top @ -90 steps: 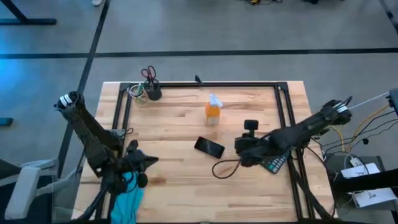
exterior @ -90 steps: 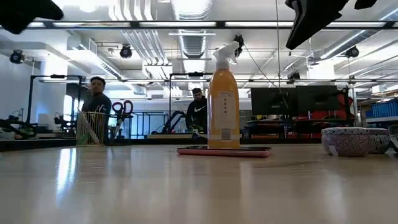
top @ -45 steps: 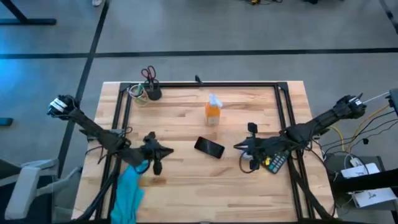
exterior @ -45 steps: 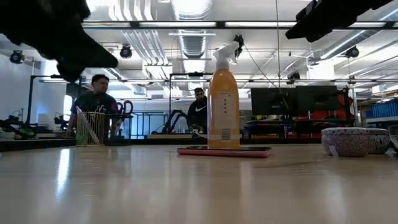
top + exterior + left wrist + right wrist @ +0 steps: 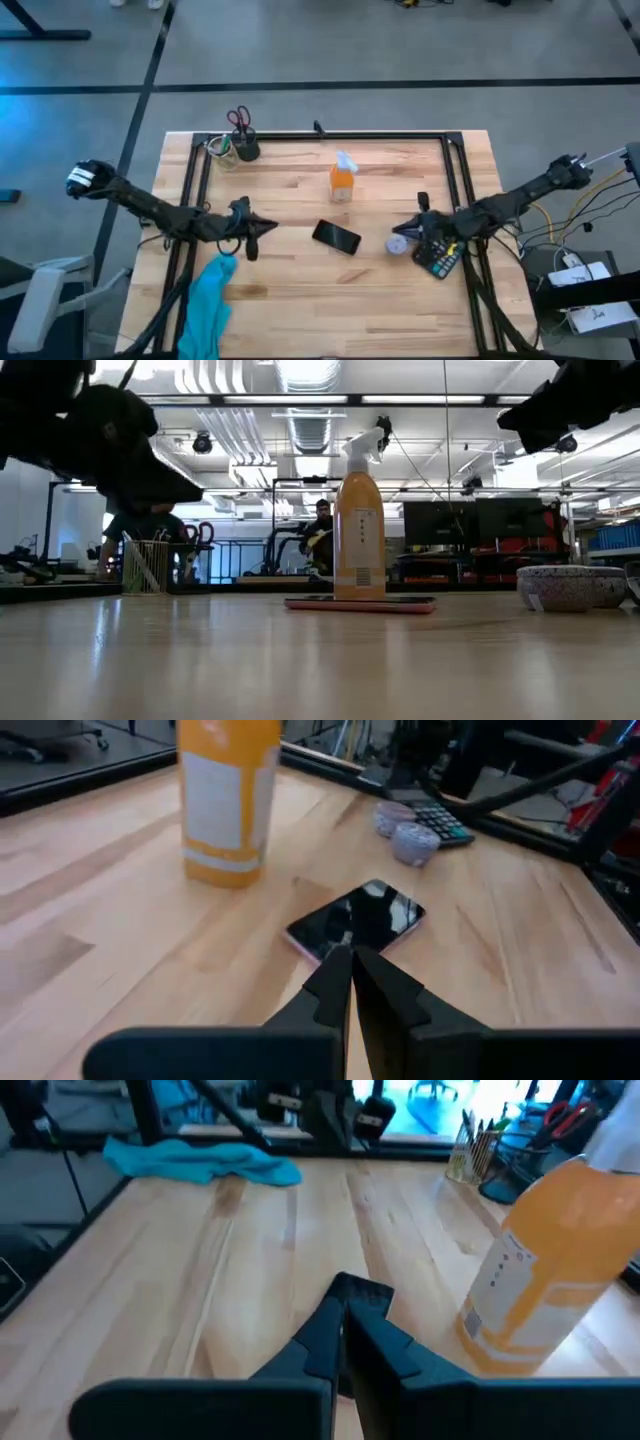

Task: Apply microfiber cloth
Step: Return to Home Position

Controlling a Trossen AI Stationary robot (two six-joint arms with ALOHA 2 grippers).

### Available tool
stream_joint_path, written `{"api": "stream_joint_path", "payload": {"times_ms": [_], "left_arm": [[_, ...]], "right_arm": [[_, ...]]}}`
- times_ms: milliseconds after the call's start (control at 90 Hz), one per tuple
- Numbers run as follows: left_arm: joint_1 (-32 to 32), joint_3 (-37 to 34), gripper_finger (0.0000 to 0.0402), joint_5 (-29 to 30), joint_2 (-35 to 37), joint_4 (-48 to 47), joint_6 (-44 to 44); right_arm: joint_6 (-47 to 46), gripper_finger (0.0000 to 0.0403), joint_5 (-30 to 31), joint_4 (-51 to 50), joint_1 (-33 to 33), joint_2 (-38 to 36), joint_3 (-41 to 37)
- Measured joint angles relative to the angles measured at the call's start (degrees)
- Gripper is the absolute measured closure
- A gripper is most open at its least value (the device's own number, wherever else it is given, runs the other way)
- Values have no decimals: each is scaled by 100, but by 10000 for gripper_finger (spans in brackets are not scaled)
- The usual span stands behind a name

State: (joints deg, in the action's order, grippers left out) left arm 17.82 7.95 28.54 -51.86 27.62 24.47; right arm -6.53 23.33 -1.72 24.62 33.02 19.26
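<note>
My left pincer, closed on nothing, hovers over the desk near its left edge. The microfiber cloth lies just beside it, cornerward, away from the scissors, long axis along that edge. My right pincer, closed and empty, is well apart.

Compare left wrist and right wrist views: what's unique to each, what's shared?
Left wrist only: dark keypad calculator, small grey speckled bowl, left pincer shut. Right wrist only: turquoise-blue microfiber cloth, wire pen cup, right pincer shut. Both: orange plastic spray bottle, wooden table. Flat black phone: plain in left wrist, unsure in right.
</note>
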Motion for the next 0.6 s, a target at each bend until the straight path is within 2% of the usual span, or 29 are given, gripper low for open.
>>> {"api": "stream_joint_path", "payload": {"times_ms": [222,333,433,600], "left_arm": [[-4,-745,401,-2,1247,-66,35],[-4,-723,401,-7,1780,-665,37],[-4,-724,401,-24,2065,-704,-96],[-6,-728,401,-601,2479,-734,-485]], "right_arm": [[-48,401,-240,24,0,-1125,-631],[-35,401,-246,23,0,-1718,-884],[51,401,-256,22,0,-2226,-1051],[208,401,-483,-273,-2,-3035,-1232]]}}
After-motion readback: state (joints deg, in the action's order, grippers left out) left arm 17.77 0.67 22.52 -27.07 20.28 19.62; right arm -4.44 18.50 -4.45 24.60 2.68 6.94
